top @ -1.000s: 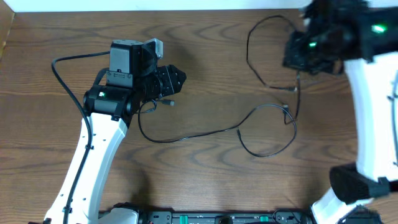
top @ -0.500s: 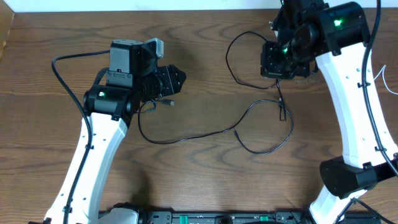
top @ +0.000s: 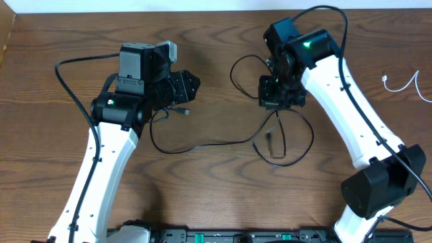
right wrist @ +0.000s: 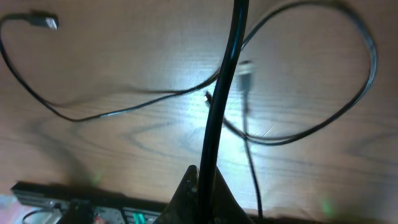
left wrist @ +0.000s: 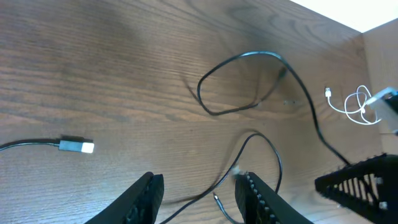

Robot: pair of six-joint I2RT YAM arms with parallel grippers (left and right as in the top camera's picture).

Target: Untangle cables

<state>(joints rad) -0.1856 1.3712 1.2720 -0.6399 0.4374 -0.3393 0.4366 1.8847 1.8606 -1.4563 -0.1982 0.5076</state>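
I see a brown wooden table [top: 216, 196] with wavy dark lines in the wood, a thin white strip [top: 135, 5] along its far edge, a black bar [top: 236, 237] with little green lights at the near edge, and a bright shiny spot [right wrist: 174, 74] of light on the wood.

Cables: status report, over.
Right end effector shut on black cable. Left end effector open, empty. Its loops crossed at centre; white cable apart, far right. Nothing blocking.

Right end effector [top: 275, 101], cable [top: 233, 67] farther left
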